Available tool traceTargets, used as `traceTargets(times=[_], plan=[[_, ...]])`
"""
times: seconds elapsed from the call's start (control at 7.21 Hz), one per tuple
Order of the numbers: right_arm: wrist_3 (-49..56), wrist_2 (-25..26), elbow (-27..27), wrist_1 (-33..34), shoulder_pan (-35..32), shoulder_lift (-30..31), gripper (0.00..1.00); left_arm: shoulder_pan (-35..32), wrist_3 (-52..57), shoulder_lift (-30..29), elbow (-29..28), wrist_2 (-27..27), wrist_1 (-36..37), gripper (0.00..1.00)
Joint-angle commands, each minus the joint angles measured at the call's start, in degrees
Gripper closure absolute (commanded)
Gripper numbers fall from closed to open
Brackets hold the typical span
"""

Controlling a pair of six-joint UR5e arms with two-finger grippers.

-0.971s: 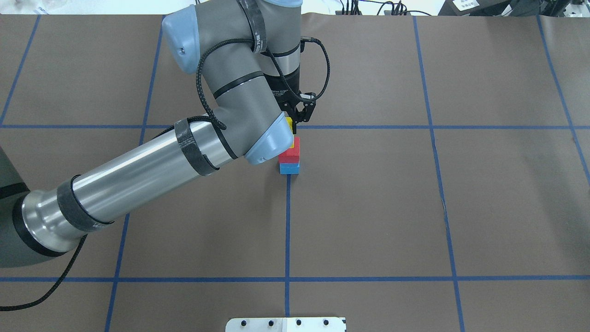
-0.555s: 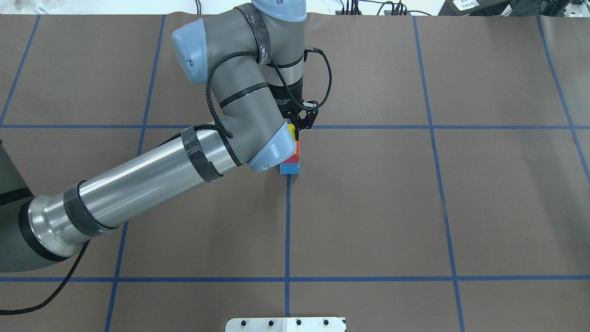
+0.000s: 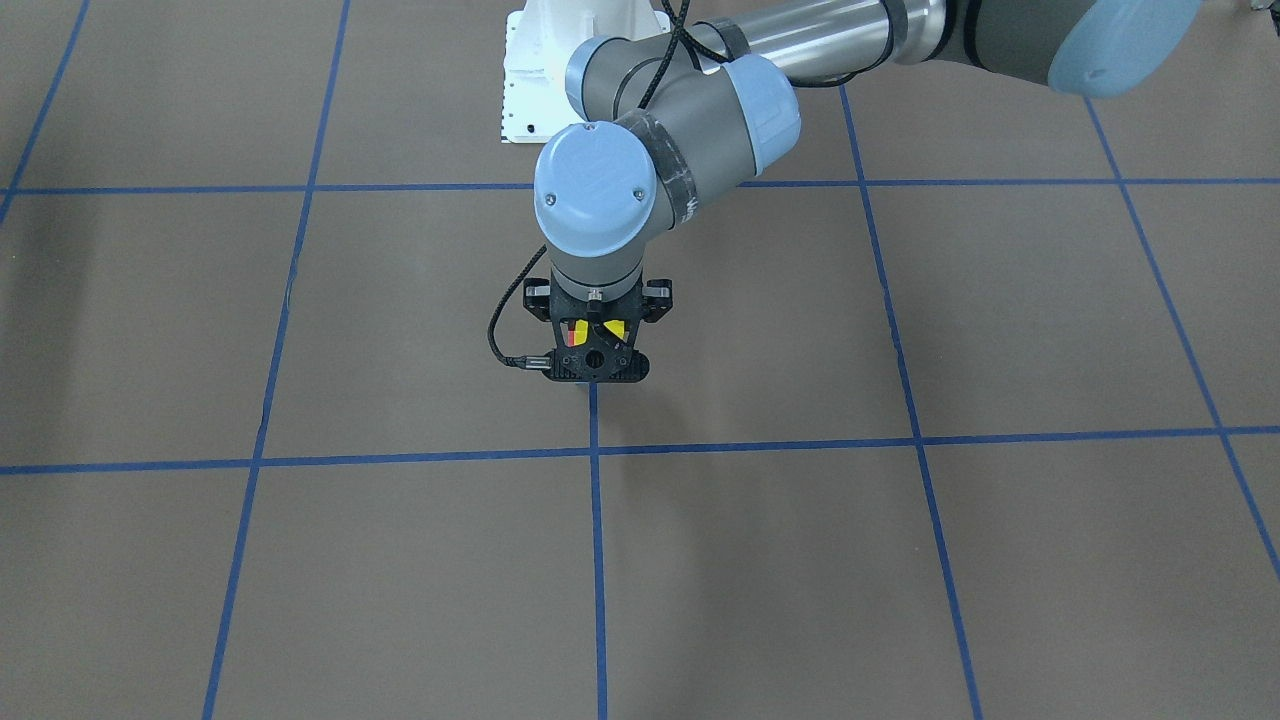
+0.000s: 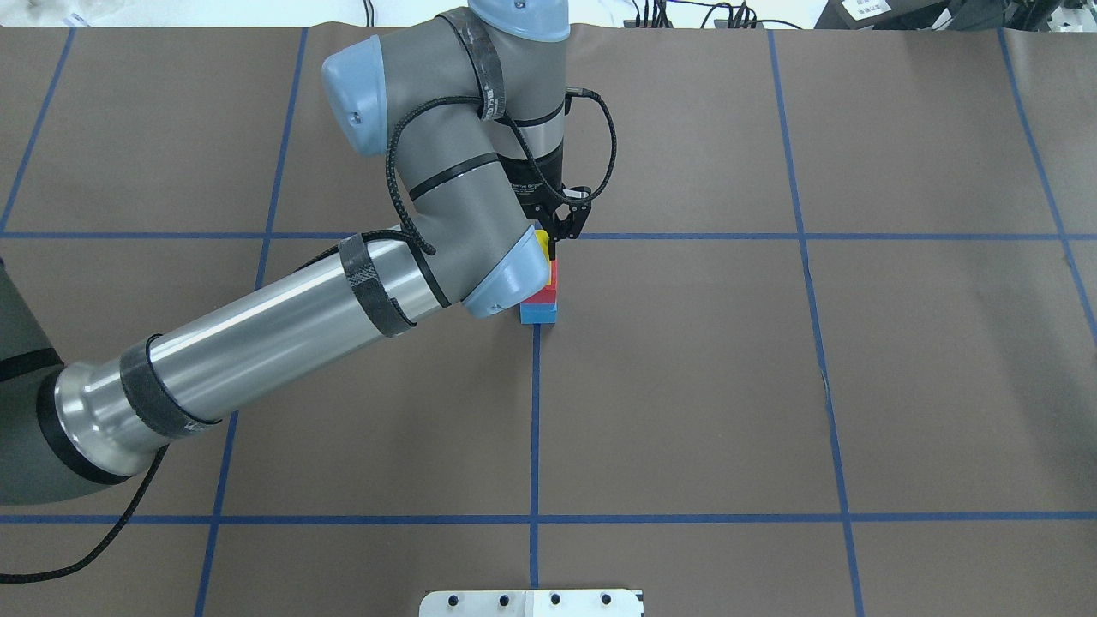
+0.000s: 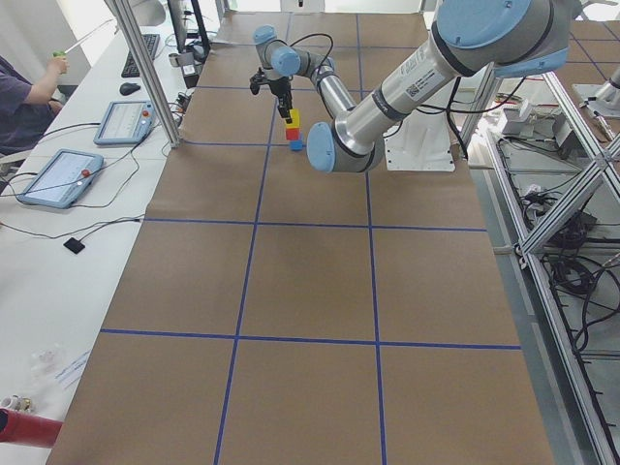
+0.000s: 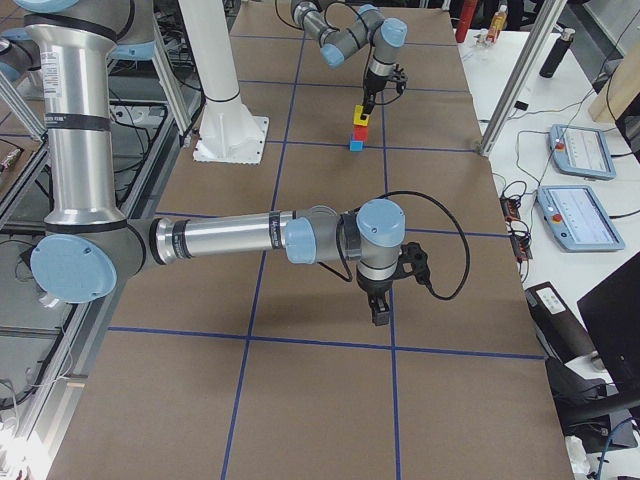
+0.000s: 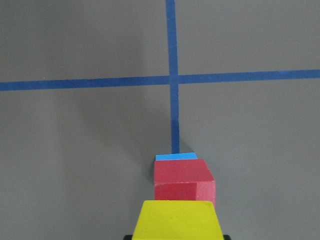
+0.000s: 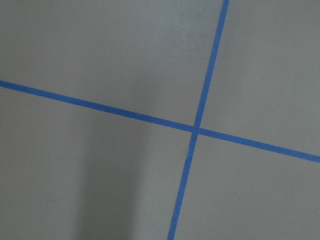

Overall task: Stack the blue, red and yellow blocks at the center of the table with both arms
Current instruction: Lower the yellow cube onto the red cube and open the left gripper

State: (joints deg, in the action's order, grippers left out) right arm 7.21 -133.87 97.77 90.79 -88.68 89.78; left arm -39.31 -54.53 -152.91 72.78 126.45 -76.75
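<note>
The stack looked all but built. The left tool (image 4: pixel 550 242) hung straight over the pile with its fingers clenched on the yellow block (image 7: pixel 175 220), holding it by two opposite sides. Directly beneath that block sat the red block (image 7: pixel 181 180), and under the red one a sliver of the blue block (image 7: pixel 175 157) showed, flat on the table (image 4: pixel 686 386). In both side views the three colours made one upright column under the tool, yellow over red over blue, with no gap visible between yellow and red; whether the yellow one already bore its full weight on the red could not be told. The red block seemed turned slightly against the blue one, so the column was not perfectly square.

The pile stood on a blue tape line (image 7: pixel 172 125), a little short of the tape crossing (image 7: pixel 172 77) that lay ahead of the tool in its wrist view, so it was near the middle of the table.

The right tool (image 6: pixel 380 312) hovered low over bare table, well apart from the stack, with nothing visibly in it; it showed only in one side view, so I cannot tell how its fingers stood.

By my reading, two placements were done and the third was at its last step: letting go of the yellow block and lifting clear without nudging the column.
</note>
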Motion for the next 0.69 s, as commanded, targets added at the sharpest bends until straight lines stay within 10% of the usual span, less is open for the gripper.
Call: traceTargets(times=[0.0,0.42,0.56], plan=[[0.0,0.1,-0.12,0.0,0.0,-0.05,0.0,0.02,-0.14,-0.02,-1.13,0.02,-2.08,1.0],[0.0,0.1,-0.21,0.0,0.0,0.04,0.0,0.11,-0.22,-0.02,-1.32,-0.07,-1.91,1.0],[0.0,0.1,-0.21,0.0,0.0,0.13,0.0,0.11,-0.22,0.07,-1.15,-0.07,-2.0,0.14]])
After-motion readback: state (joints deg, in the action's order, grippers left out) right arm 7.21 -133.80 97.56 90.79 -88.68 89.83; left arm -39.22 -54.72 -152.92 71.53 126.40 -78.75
